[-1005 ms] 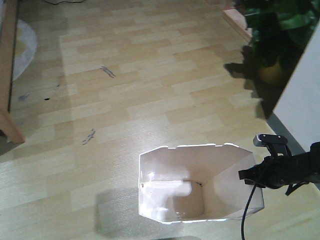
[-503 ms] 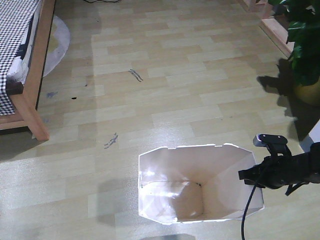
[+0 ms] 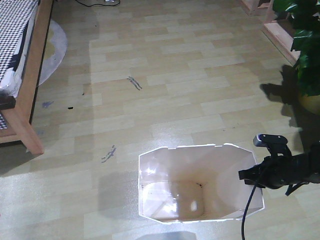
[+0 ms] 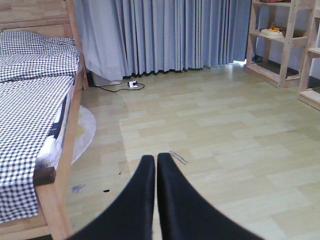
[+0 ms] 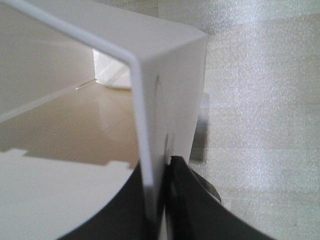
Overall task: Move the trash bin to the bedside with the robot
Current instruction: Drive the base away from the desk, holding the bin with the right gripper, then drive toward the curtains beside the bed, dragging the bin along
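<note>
— Right gripper [image 5: 162,167] first: what is it doing?
— Clenched on the trash bin [image 3: 165,172]. Its two black fingers [image 5: 192,200] pinch the thin white wall just below the rim, one inside and one outside, beside a corner.
— And the arm behind it?
— From the front view, the black arm [image 3: 292,170] reaches in from the right edge to the bin's right wall. A black cable [image 3: 245,215] hangs down from it, across that side of the bin.
— How does the bin sit?
— Held upright above the wooden floor [image 3: 175,95], mouth up, cream inside, low in the middle of the front view.
— Where is the bed?
— At the far left. The bed [image 3: 27,95] shows its light wooden frame and checked bedding, well apart from the bin, with open floor and a few dark scuffs [image 3: 134,82] between them. A pale round mat [image 3: 56,42] lies partly under the frame.
— The other claw?
— The left gripper [image 4: 152,159] is pressed closed, tip against tip. It points across the floor, with the bed on its left, grey curtains [image 4: 165,35] beyond and a wooden shelf [image 4: 280,55] to the right.
— Anything near the bin's right?
— A leafy plant [image 3: 307,45] at the right edge, well apart from it.
</note>
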